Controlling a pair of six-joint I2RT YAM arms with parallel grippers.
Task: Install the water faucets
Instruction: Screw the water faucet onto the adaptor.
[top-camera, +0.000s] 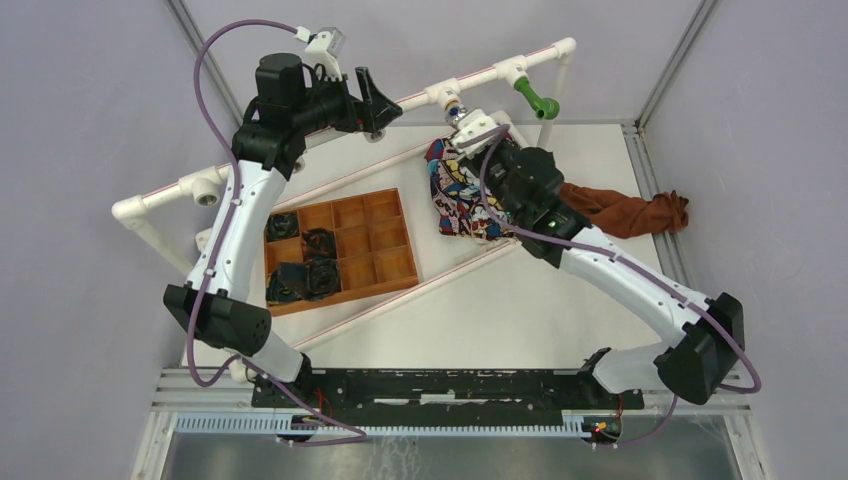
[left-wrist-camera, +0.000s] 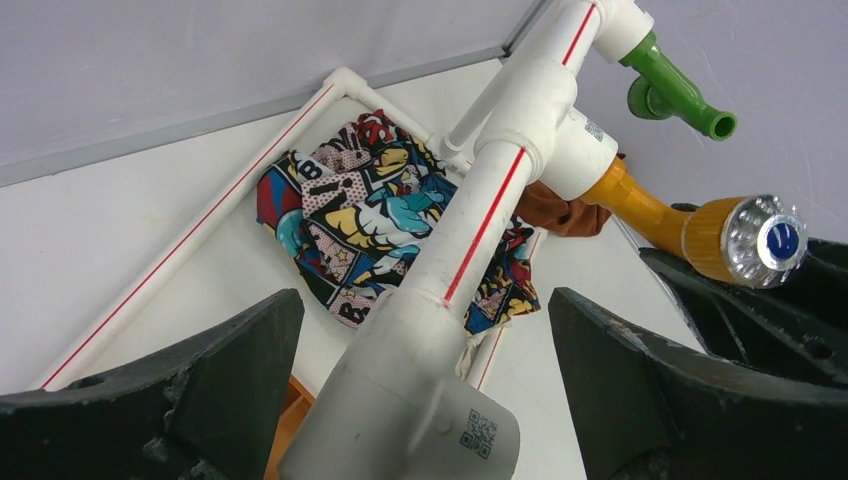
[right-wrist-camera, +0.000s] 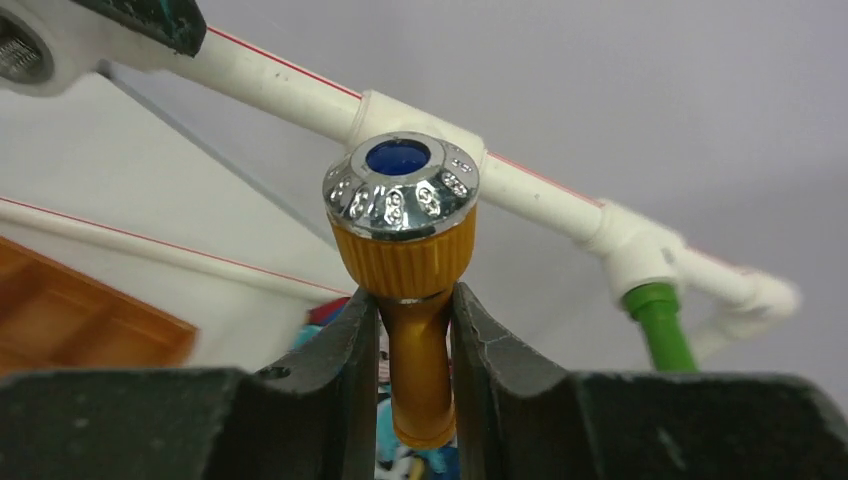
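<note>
While the right gripper (right-wrist-camera: 415, 330) pinches the orange faucet (right-wrist-camera: 405, 230) tight by its neck, that tap sits in a pipe (left-wrist-camera: 500, 190) fitting, upper centre of the top view. Green faucet (top-camera: 537, 100) hangs from the next fitting, upper right. Left gripper (left-wrist-camera: 425, 330) straddles the pipe, jaws wide.
</note>
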